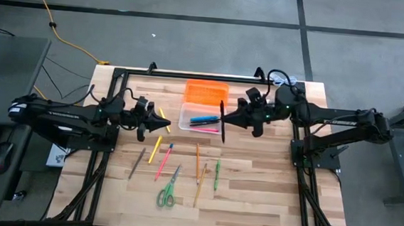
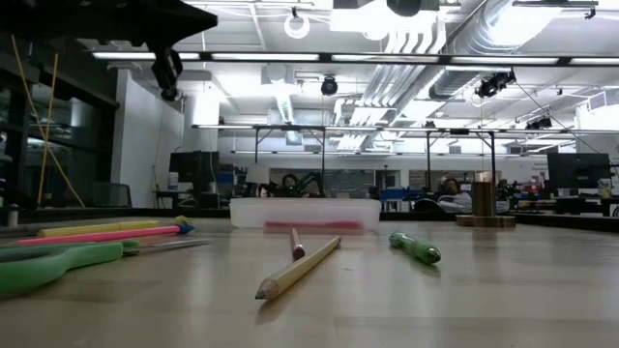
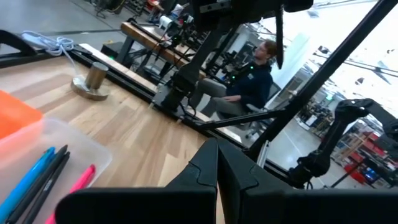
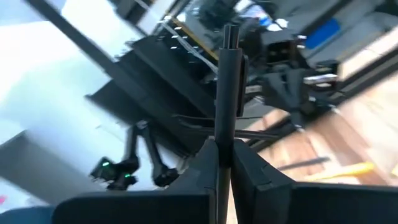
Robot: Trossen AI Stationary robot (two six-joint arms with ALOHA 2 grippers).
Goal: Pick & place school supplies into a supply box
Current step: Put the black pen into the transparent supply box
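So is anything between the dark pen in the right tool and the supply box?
Nothing visible. The right tool holds the dark pen at the open supply box's right edge; its orange lid lies flipped back, away from it.

Metal bell (image 3: 91, 81) on bench (image 1: 253, 202) corner, white cable (image 3: 46, 43) beside it; seated person (image 3: 249, 78) beyond bench.

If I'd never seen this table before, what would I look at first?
Probably the bright orange lid of the supply box at the table's far middle, with pens inside. Right beside it, the right gripper is shut on a dark pen. Nearer the front, the green-handled scissors lie among scattered pencils.
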